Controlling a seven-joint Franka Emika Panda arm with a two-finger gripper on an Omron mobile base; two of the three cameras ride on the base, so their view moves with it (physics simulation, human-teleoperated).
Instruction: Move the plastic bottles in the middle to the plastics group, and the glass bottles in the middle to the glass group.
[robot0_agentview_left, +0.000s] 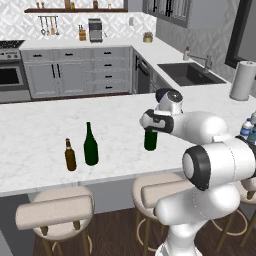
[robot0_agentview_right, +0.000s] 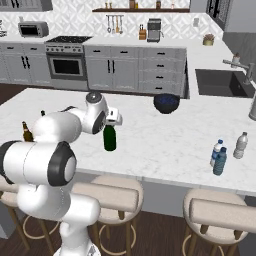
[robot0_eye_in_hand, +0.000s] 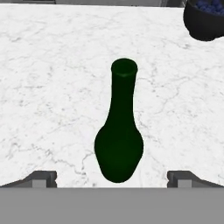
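- The white arm rises from the base, bends at a dark elbow joint and reaches forward and downward.
- The wrist points the hand steeply down.
- The gripper (robot0_eye_in_hand: 112, 177) has its jaws spread wide, the two dark fingertips (robot0_eye_in_hand: 43, 178) standing far apart at either side, with nothing clamped between them.

The green bottle's (robot0_agentview_left: 150, 139) neck is hidden behind the arm's wrist in both base views, leaving just its body. In the right view the brown bottle (robot0_agentview_right: 26, 132) peeks from behind the arm, its label unreadable. At the left view's right edge the water bottles (robot0_agentview_left: 247, 129) are cut off. The bowl (robot0_eye_in_hand: 205, 19) is cropped by the hand view's corner.
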